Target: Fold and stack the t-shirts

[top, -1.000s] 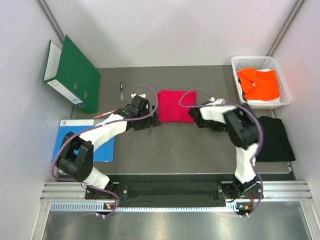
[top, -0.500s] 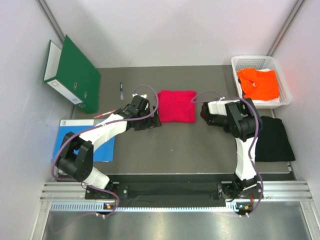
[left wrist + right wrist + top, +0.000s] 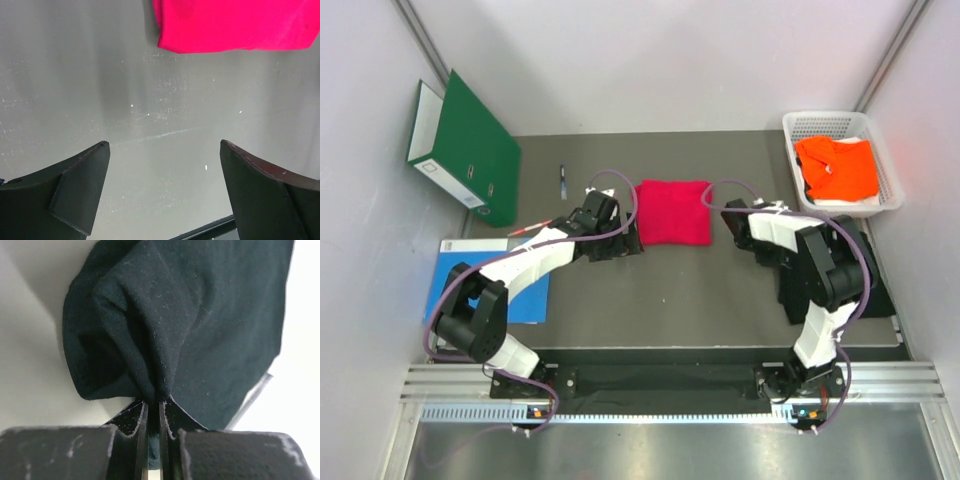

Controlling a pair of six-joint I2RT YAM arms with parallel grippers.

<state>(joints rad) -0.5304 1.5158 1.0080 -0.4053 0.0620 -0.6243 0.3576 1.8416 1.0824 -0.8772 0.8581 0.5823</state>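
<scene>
Two fingers of my right pincer pinch the black shirt tight — the red shirt lies to its left, nearer my wide-open left pincer.

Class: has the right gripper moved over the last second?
Yes. The right gripper drew rightward, away from the red t-shirt, and now pinches the black t-shirt.

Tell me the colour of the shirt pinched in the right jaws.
Black t-shirt; right wrist view shows it best.
</scene>
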